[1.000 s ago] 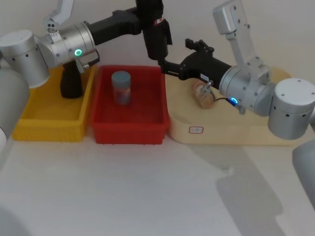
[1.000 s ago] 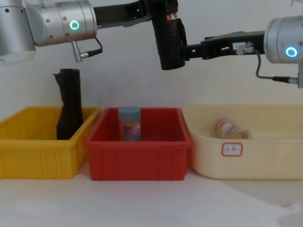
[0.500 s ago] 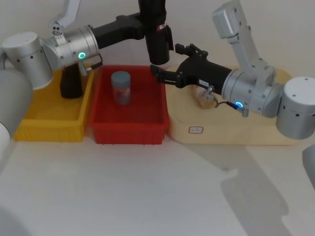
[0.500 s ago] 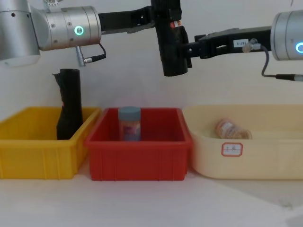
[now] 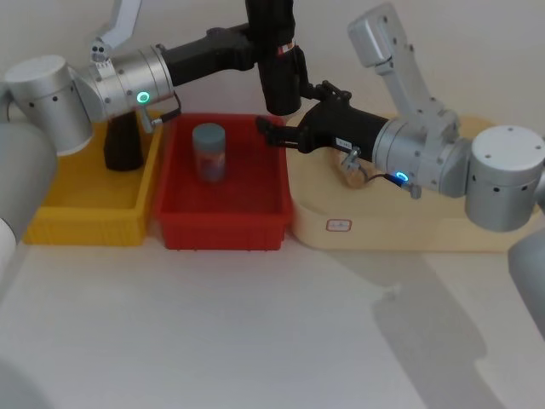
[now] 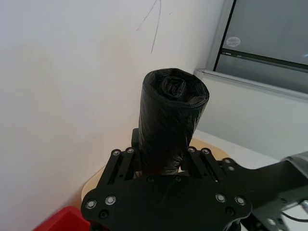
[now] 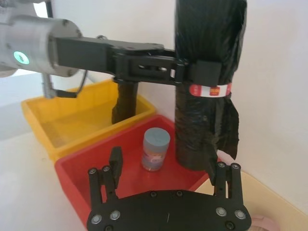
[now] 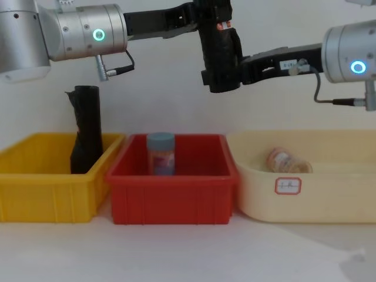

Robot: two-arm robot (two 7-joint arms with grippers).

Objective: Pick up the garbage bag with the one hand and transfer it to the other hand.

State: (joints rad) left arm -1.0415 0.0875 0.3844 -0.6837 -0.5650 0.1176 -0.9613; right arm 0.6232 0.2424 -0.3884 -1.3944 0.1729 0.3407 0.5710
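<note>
Black plastic, the garbage bag (image 8: 220, 59) hangs upright in the air above the red bin's (image 8: 170, 200) back right corner. The left gripper (image 8: 211, 14) is clenched on it around the middle. The right gripper (image 5: 289, 109) straddles its lower end with fingers spread; one perhaps brushes the roll. A white tabletop (image 5: 255, 324) carries a yellow bin (image 8: 35, 194), the red bin and a cream tray (image 8: 329, 200) side by side before a plain white wall (image 8: 164, 88). A window frame (image 6: 260, 43) stands beyond.

Left tool (image 5: 272, 44) holds garbage bag (image 5: 278, 81) upright; right tool (image 5: 290, 109) spread around base.
</note>
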